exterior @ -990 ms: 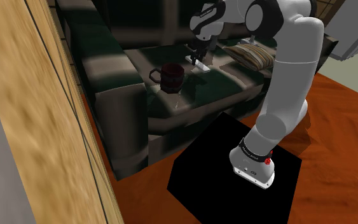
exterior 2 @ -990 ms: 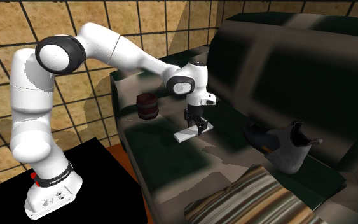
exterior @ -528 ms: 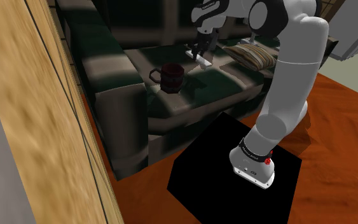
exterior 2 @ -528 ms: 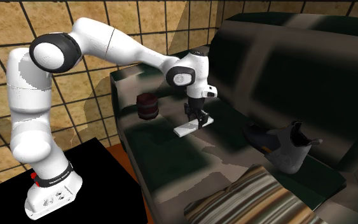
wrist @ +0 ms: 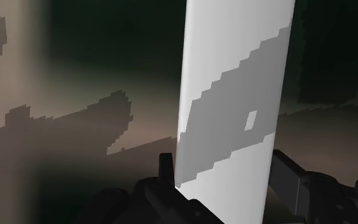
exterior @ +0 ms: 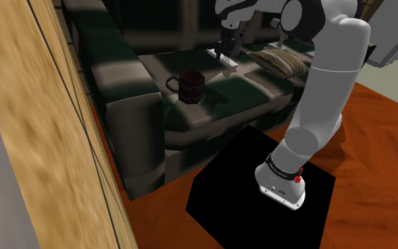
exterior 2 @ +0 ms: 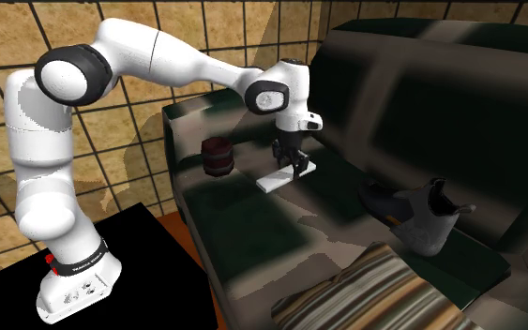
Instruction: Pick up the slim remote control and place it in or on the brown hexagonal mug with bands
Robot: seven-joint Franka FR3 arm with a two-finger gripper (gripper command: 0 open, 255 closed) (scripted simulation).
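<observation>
between your gripper's (exterior: 225, 51) (exterior 2: 293, 170) (wrist: 225, 186) two black fingers the slim remote control (exterior: 231, 63) (exterior 2: 273, 180) (wrist: 234, 95) is pinched. the fingers press on its two long edges, near the middle. you can see this best from the wrist, where the pale slab runs straight out ahead of the hand. about half of its length sticks out on each side of the fingers, and a grey shadow lies across it. the remote lies roughly level under the hand and appears to hang just clear of the dark sofa's (exterior: 119, 78) (exterior 2: 421, 103) seat.

the dark reddish-brown mug (exterior: 190, 85) (exterior 2: 218, 155) stands upright on that seat. it is off to one side of the hand, lower than it, on the armrest side and well apart from the remote. on the hand's other side a dark boot (exterior 2: 416, 217) stands on the seat, with a striped cushion (exterior: 278, 60) (exterior 2: 365, 291) further along.
</observation>
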